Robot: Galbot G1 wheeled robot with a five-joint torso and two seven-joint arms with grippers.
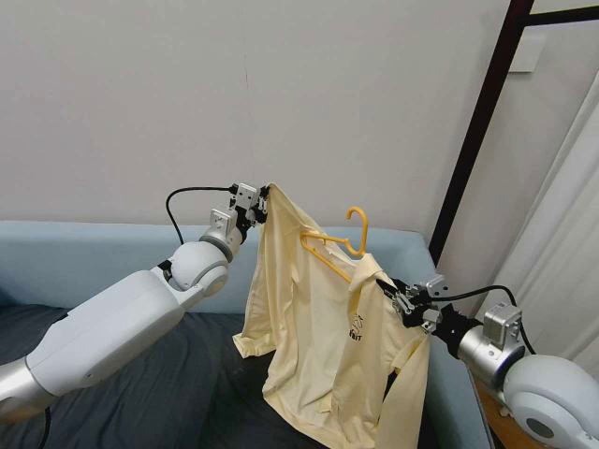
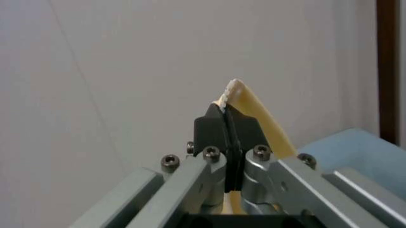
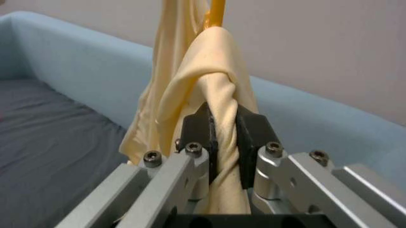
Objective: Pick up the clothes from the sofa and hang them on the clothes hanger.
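Note:
A pale yellow shirt (image 1: 318, 346) hangs in the air above the sofa, draped over an orange plastic hanger (image 1: 339, 248) whose hook sticks up near the shirt's top. My left gripper (image 1: 262, 206) is shut on the shirt's upper left shoulder; in the left wrist view its black fingers (image 2: 227, 130) pinch a thin yellow edge (image 2: 244, 102). My right gripper (image 1: 398, 299) is shut on the shirt's right shoulder, lower down; in the right wrist view bunched yellow cloth (image 3: 212, 95) is squeezed between the pads (image 3: 250, 133), with the hanger (image 3: 216, 12) above.
The light blue sofa (image 1: 84, 248) with a dark grey seat (image 1: 159, 393) runs below the shirt. A dark upright pole of the clothes rack (image 1: 477, 122) stands at the right against the white wall, with a pale curtain (image 1: 562, 253) beside it.

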